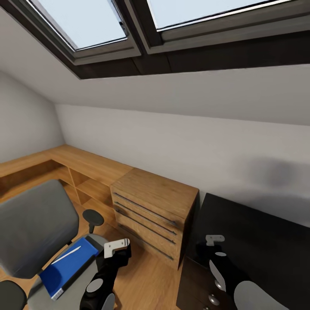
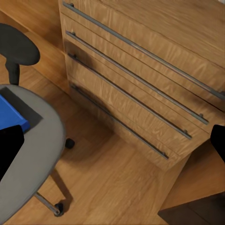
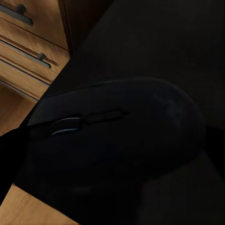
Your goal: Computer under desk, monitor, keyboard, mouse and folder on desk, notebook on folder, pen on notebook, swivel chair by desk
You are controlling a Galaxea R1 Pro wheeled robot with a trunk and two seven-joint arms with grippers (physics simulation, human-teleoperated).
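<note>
Black mouse (image 3: 117, 140) seemingly gripped in right claw (image 1: 215, 247) above desk (image 1: 258, 241); left claw (image 1: 116, 249) released.

swivel chair (image 1: 32, 232) cut by frame edge, folder (image 1: 69, 266) corner behind left arm, mouse (image 3: 117, 145) edges lost in dark

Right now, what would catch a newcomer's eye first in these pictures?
The bright blue folder on the grey swivel chair stands out at lower left, a thin pen lying on it. Right beside the chair stand oak drawers. The right wrist view shows a black mouse up close.
</note>
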